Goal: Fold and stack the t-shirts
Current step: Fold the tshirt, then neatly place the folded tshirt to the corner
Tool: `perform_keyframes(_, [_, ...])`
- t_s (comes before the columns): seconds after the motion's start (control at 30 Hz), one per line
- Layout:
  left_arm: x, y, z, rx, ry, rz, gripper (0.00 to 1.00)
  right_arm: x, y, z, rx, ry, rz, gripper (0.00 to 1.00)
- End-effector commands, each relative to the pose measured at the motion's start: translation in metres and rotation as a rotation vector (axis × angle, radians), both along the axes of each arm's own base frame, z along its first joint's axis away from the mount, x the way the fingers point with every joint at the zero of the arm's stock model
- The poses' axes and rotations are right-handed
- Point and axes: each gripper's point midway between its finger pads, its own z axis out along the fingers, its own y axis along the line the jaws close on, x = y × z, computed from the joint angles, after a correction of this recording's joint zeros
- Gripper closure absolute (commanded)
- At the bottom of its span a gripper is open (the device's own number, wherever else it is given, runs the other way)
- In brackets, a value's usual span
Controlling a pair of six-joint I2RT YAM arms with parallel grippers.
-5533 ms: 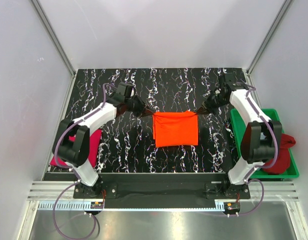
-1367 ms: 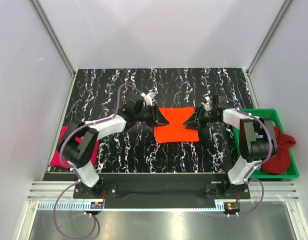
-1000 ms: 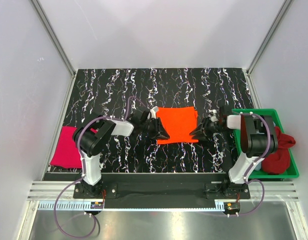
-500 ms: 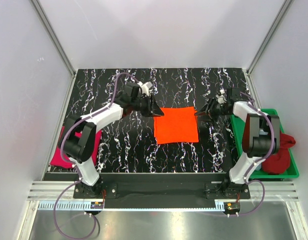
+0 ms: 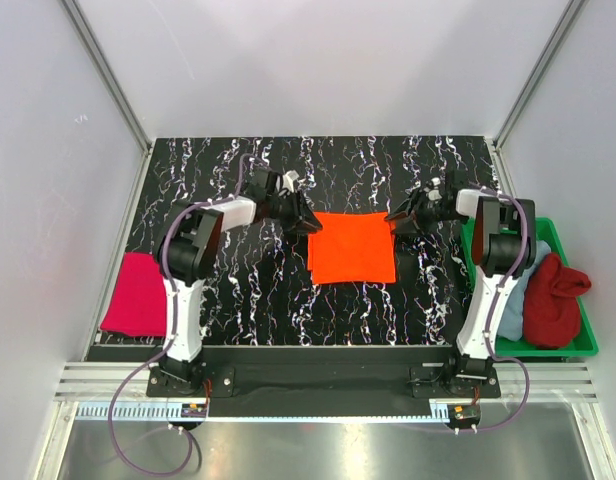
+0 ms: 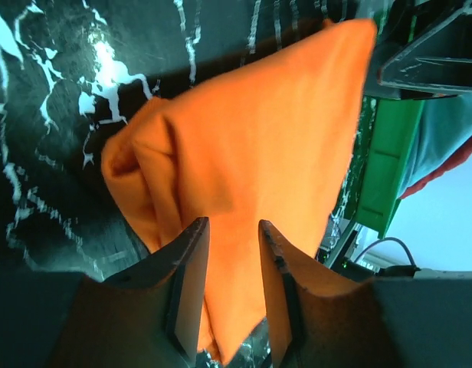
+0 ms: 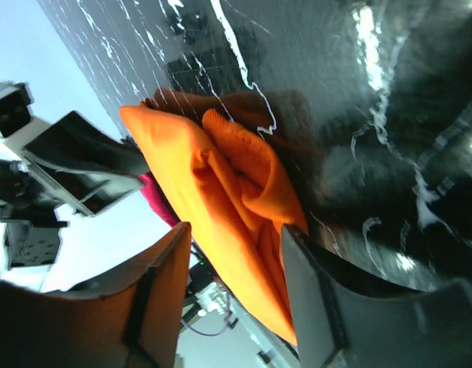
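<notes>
- The orange t-shirt lies folded into a flat rectangle in the middle of the black marbled table
- The left gripper sits low at the shirt's far left corner, fingers apart, with orange cloth showing in the gap
- The right gripper sits at the far right corner, its fingers spread wider over a bunched fold
- The magenta t-shirt lies flat at the near left edge
- The dark red t-shirt is heaped beside the light blue t-shirt in the green tray on the right

No text, label or number is legible.
</notes>
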Motion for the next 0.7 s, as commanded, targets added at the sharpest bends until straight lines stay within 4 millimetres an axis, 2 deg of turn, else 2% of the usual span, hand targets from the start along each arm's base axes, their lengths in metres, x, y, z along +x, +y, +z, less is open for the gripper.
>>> perform_keyframes(0.0, [0.004,0.009,0.065,-0.019,-0.161,0.012,0.61,0.002,-0.012,0.035,-0.036,-0.11,0.02,0.41])
perform_keyframes(0.07, [-0.007,0.019,0.072,-0.001,-0.173,0.04,0.6,-0.012,-0.015,0.045,-0.082,-0.097,0.029,0.39])
perform_keyframes(0.1, [-0.024,0.027,0.078,0.0,-0.165,0.055,0.6,-0.019,-0.016,0.045,-0.1,-0.092,0.03,0.39])
perform_keyframes(0.13, [-0.032,0.032,0.081,0.0,-0.164,0.065,0.6,-0.024,-0.016,0.062,-0.114,-0.122,0.027,0.39])
perform_keyframes(0.17, [-0.041,0.038,0.083,0.001,-0.16,0.078,0.6,-0.029,-0.017,0.068,-0.133,-0.13,0.027,0.39])
perform_keyframes(0.2, [-0.061,0.047,0.091,0.004,-0.173,0.089,0.59,-0.036,-0.018,0.07,-0.185,-0.14,0.035,0.38])
perform_keyframes(0.23, [-0.068,0.053,0.094,0.023,-0.189,0.109,0.57,-0.048,-0.014,0.088,-0.218,-0.161,0.054,0.38])
perform_keyframes(0.27, [-0.081,0.059,0.094,0.044,-0.187,0.112,0.56,-0.055,-0.009,0.095,-0.245,-0.179,0.079,0.37])
perform_keyframes(0.3, [-0.096,0.069,0.101,0.06,-0.217,0.137,0.54,-0.067,0.016,0.099,-0.292,-0.214,0.169,0.36])
perform_keyframes(0.33, [-0.104,0.076,0.1,0.067,-0.219,0.153,0.48,-0.082,0.027,0.112,-0.315,-0.232,0.215,0.35])
perform_keyframes(0.37, [-0.112,0.082,0.099,0.07,-0.219,0.169,0.45,-0.094,0.043,0.116,-0.337,-0.253,0.272,0.34])
perform_keyframes(0.4, [-0.129,0.089,0.093,0.06,-0.193,0.196,0.42,-0.106,0.05,0.122,-0.371,-0.279,0.296,0.34])
perform_keyframes(0.43, [-0.136,0.094,0.089,0.044,-0.177,0.211,0.4,-0.124,0.074,0.124,-0.376,-0.301,0.366,0.33])
perform_keyframes(0.47, [-0.139,0.101,0.096,0.009,-0.179,0.256,0.38,-0.134,0.082,0.124,-0.388,-0.31,0.386,0.33])
perform_keyframes(0.5, [-0.152,0.107,0.08,0.008,-0.131,0.269,0.37,-0.143,0.085,0.119,-0.424,-0.305,0.391,0.32])
perform_keyframes(0.57, [-0.161,0.115,0.079,-0.007,-0.127,0.3,0.33,-0.168,0.109,0.126,-0.449,-0.359,0.468,0.32])
perform_keyframes(0.63, [-0.168,0.123,0.085,-0.023,-0.145,0.347,0.24,-0.179,0.119,0.131,-0.532,-0.434,0.508,0.31])
perform_keyframes(0.67, [-0.171,0.123,0.099,-0.064,-0.158,0.377,0.21,-0.199,0.14,0.134,-0.549,-0.491,0.597,0.3])
